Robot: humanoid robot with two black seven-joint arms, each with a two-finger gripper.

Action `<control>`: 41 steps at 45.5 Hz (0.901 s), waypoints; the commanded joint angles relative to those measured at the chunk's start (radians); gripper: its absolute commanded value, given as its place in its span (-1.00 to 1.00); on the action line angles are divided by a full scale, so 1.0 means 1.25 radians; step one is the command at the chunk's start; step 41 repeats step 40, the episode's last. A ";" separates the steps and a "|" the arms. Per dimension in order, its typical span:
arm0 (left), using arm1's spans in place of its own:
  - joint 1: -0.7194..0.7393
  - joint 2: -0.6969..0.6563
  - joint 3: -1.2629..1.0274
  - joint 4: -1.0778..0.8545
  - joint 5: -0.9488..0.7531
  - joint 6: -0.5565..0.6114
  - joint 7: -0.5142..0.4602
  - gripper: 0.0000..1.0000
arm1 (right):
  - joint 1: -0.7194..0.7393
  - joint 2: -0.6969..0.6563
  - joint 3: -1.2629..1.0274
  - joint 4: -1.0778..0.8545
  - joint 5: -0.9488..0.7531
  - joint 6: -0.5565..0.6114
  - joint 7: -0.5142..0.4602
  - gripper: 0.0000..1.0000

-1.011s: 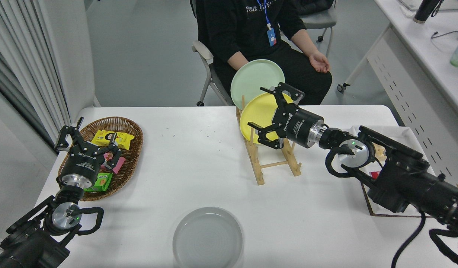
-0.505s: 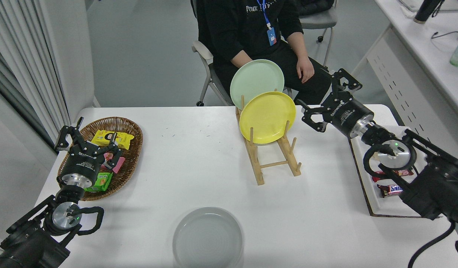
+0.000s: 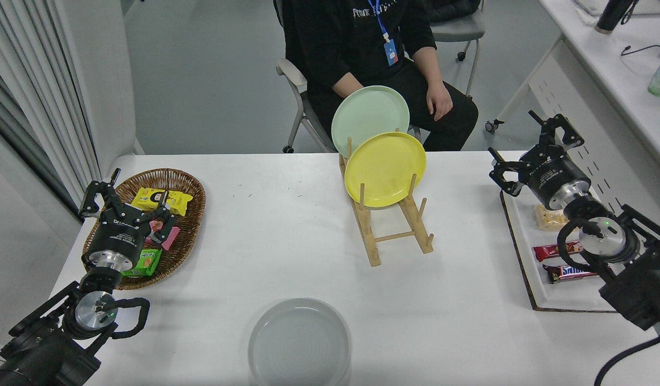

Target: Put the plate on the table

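Observation:
The light-grey plate [image 3: 299, 342] lies flat on the white table [image 3: 287, 241] at the front middle, touched by nothing. My right gripper [image 3: 529, 143] is open and empty, over the table's far right edge above the tray's back end, far from the plate. My left gripper [image 3: 127, 195] is parked open over the basket at the lower left.
A wooden rack [image 3: 394, 228] at the table's middle back holds a yellow plate [image 3: 385, 169] and a mint-green plate [image 3: 369, 118] upright. A wicker basket [image 3: 187, 185] with snacks stands at left. A white tray [image 3: 525, 246] with snack bars lies at right. A person [image 3: 372, 48] sits at the far side.
My right gripper has swung from in front of the yellow plate to the right and back, ending over the tray's far end. The person's hand turned onto the knee. The grey plate has not moved.

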 commanded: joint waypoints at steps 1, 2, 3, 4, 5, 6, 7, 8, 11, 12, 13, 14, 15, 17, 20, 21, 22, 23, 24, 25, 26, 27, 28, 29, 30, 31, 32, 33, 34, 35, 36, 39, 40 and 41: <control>0.001 0.000 0.000 0.000 0.000 0.000 0.000 0.96 | -0.010 0.011 -0.004 -0.038 0.000 0.004 0.007 0.98; 0.000 0.000 0.000 0.000 0.000 0.000 0.000 0.96 | -0.010 0.010 -0.006 -0.039 0.000 0.004 0.007 0.98; 0.000 0.000 0.000 0.000 0.000 0.000 0.000 0.96 | -0.010 0.011 -0.007 -0.040 0.000 0.004 0.007 0.98; 0.000 0.000 0.000 0.000 0.000 0.000 0.000 0.96 | -0.010 0.011 -0.007 -0.038 0.000 0.004 0.007 0.98; 0.000 0.000 0.000 0.000 0.000 0.000 0.000 0.96 | -0.010 0.011 -0.008 -0.038 -0.001 0.004 0.007 0.98; 0.000 0.000 0.000 0.000 0.000 0.000 0.000 0.96 | -0.010 0.012 -0.008 -0.039 -0.001 0.004 0.007 0.98; 0.000 0.000 0.000 0.000 0.000 0.000 0.000 0.96 | -0.010 0.014 -0.008 -0.040 -0.001 0.004 0.007 0.98; 0.000 0.000 0.000 0.000 0.000 0.000 0.000 0.96 | -0.011 0.015 -0.009 -0.040 -0.001 0.004 0.007 0.98; 0.000 0.000 0.000 0.000 0.000 0.000 0.000 0.96 | -0.012 0.021 -0.009 -0.040 -0.001 0.004 0.007 0.98; 0.000 0.000 0.000 0.000 0.000 0.000 0.000 0.96 | -0.014 0.021 -0.009 -0.040 -0.001 0.004 0.007 0.98; 0.001 0.000 0.000 0.000 0.000 0.000 0.000 0.96 | -0.014 0.021 -0.009 -0.040 -0.002 0.004 0.007 0.98; 0.000 0.000 0.000 0.000 0.000 0.000 0.000 0.96 | -0.014 0.021 -0.009 -0.040 -0.002 0.004 0.007 0.98; 0.000 0.000 0.000 0.000 0.000 0.000 0.000 0.96 | -0.014 0.021 -0.009 -0.044 -0.005 0.003 0.007 0.98; 0.000 0.000 0.000 0.000 0.000 0.000 0.000 0.96 | -0.014 0.023 -0.009 -0.058 -0.006 0.004 0.007 0.98; 0.000 0.000 0.000 0.000 0.000 0.000 0.000 0.96 | -0.015 0.036 -0.009 -0.070 -0.006 0.004 0.007 0.98; 0.000 0.000 0.000 0.000 0.000 0.000 0.000 0.96 | -0.015 0.039 -0.009 -0.073 -0.006 0.004 0.007 0.98; 0.000 0.000 0.000 0.000 0.000 0.000 0.000 0.96 | -0.016 0.039 -0.009 -0.074 -0.006 0.004 0.006 0.98; 0.000 0.000 0.000 0.000 0.000 0.000 0.000 0.96 | -0.016 0.039 -0.009 -0.074 -0.006 0.004 0.006 0.98; 0.000 0.000 0.000 0.000 0.000 0.000 0.000 0.96 | -0.017 0.039 -0.009 -0.074 -0.006 0.004 0.006 0.98; 0.000 0.000 0.000 0.000 0.000 0.000 0.000 0.96 | -0.017 0.039 -0.009 -0.074 -0.006 0.004 0.007 0.98; 0.000 0.000 0.000 0.000 0.000 0.000 0.000 0.96 | -0.019 0.039 -0.009 -0.074 -0.006 0.004 0.007 0.98; 0.000 0.000 0.000 0.000 0.000 0.000 0.000 0.96 | -0.020 0.039 -0.009 -0.074 -0.006 0.004 0.006 0.98; 0.000 0.000 0.000 0.000 0.000 0.000 0.000 0.96 | -0.020 0.039 -0.009 -0.074 -0.006 0.004 0.006 0.98; 0.000 0.000 0.000 0.000 0.000 0.000 0.000 0.96 | -0.021 0.039 -0.009 -0.074 -0.006 0.003 0.006 0.98; 0.000 0.000 0.000 0.000 0.000 0.000 0.000 0.96 | -0.021 0.039 -0.009 -0.074 -0.006 0.004 0.006 0.98; 0.000 0.000 0.000 0.000 0.000 0.000 0.000 0.96 | -0.020 0.039 -0.009 -0.074 -0.006 0.004 0.006 0.98; 0.000 0.000 0.000 0.000 0.000 0.000 0.000 0.96 | -0.020 0.039 -0.008 -0.073 -0.006 0.004 0.006 0.98; 0.000 0.000 0.000 0.000 0.000 0.000 0.000 0.96 | -0.020 0.039 -0.008 -0.073 -0.006 0.003 0.006 0.98; 0.001 0.000 0.000 0.000 0.000 0.000 0.000 0.96 | -0.019 0.039 -0.008 -0.073 -0.006 0.003 0.006 0.98; 0.000 0.000 0.000 0.000 0.000 0.000 0.000 0.96 | -0.017 0.041 -0.008 -0.074 -0.006 0.003 0.006 0.98; 0.000 0.000 0.000 0.000 0.000 0.000 0.000 0.96 | -0.017 0.041 -0.008 -0.073 -0.006 0.003 0.006 0.98; 0.000 0.000 0.000 0.000 0.000 0.000 0.000 0.96 | -0.016 0.042 -0.008 -0.074 -0.006 0.002 0.006 0.98; 0.000 0.000 0.000 0.000 0.000 0.000 0.000 0.96 | -0.016 0.042 -0.008 -0.074 -0.006 -0.001 0.006 0.98; 0.000 0.000 0.000 0.000 0.000 0.000 0.000 0.96 | -0.016 0.042 -0.008 -0.074 -0.006 -0.001 0.006 0.98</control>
